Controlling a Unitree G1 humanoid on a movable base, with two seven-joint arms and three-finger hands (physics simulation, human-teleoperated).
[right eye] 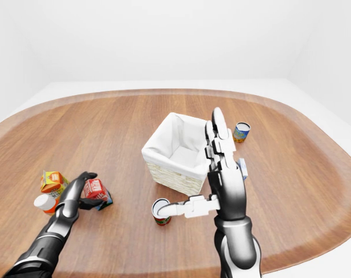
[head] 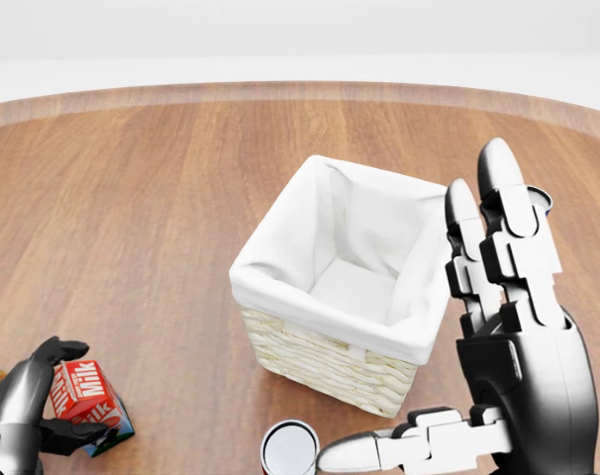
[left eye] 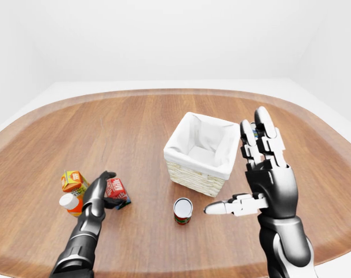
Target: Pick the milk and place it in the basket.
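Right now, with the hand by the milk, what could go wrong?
The left hand curls round the milk but may not hold it firmly, so it could slip or tip. An orange carton and a bottle sit close by and might get bumped. The can stands near the way to the basket.

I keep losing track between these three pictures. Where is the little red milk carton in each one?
Left-eye view: milk carton at lower left, beside the left hand.
Head view: bottom left corner, left hand's fingers around it.
Right-eye view: lower left, further left than in the left-eye view.
Shared landmark: the white-lined basket, always to the carton's upper right.
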